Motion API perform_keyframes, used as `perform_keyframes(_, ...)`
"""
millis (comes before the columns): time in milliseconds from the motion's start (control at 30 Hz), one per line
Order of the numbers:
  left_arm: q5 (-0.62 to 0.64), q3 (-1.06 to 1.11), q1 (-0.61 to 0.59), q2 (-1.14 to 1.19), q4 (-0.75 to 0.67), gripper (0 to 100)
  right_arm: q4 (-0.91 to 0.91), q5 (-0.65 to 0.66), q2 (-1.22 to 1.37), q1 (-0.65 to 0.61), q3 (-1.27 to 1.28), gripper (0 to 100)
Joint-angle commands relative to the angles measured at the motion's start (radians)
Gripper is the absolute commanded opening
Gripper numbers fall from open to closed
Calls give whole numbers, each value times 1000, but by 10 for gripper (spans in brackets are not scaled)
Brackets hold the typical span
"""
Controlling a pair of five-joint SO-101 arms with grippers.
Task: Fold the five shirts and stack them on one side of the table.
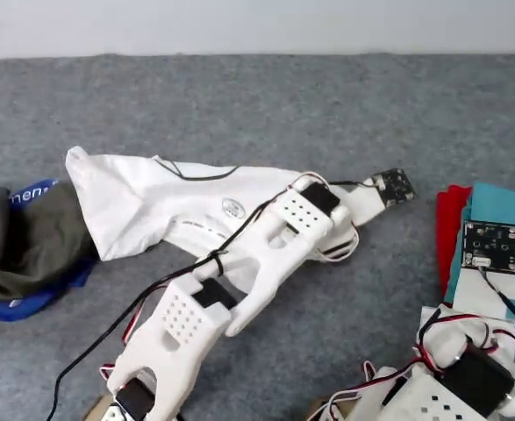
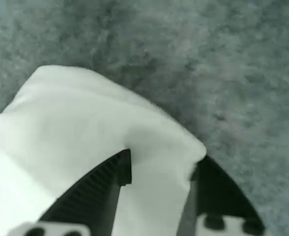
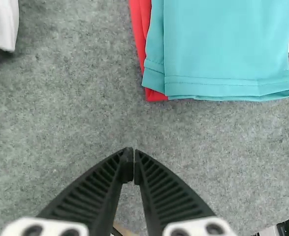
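White shirt [image 1: 169,206] mid-table, its R end between left gripper's closing jaws. Right gripper [image 3: 134,155] jaws together, empty, nr teal shirt [image 3: 218,44] stacked on red shirt [image 3: 138,29], R side.

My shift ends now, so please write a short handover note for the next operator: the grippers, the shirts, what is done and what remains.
Left gripper: closing on an edge of the white shirt.
Right gripper: shut, empty, above the bare table, just short of the teal shirt.
Things: the teal shirt lies folded on the red shirt, on the right arm's side. The white shirt is mid-table, loosely spread. The grey shirt and the blue shirt lie crumpled on the opposite side.
Done: red and teal look folded and stacked.
Left: fold white, grey and blue, and add them to the stack.
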Motion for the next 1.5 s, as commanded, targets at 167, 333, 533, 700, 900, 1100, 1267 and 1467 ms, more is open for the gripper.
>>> perform_keyframes(167, 3, -171, -6, -3, 97, 14, -18, 9, -10, 10, -12, 9)
perform_keyframes(333, 8, -446, -11, -3, 344, 13, -18, 9, -10, 10, -12, 9)
perform_keyframes(533, 48, -898, -32, -14, 526, 13, -18, 9, -10, 8, -12, 9)
perform_keyframes(700, 77, -974, -107, -147, 526, 13, -18, 9, -10, 8, -12, 9)
perform_keyframes(900, 78, -866, -176, -413, 525, 13, -19, 9, -10, 7, -12, 9)
perform_keyframes(1100, 74, -725, -184, -701, 523, 13, -19, 8, -10, -1, -12, 9)
perform_keyframes(1267, 8, -595, -287, -914, 523, 13, -18, 0, -10, -116, -8, 9)
perform_keyframes(1467, -75, -383, -509, -1135, 523, 13, -18, -127, -10, -354, -12, 9)
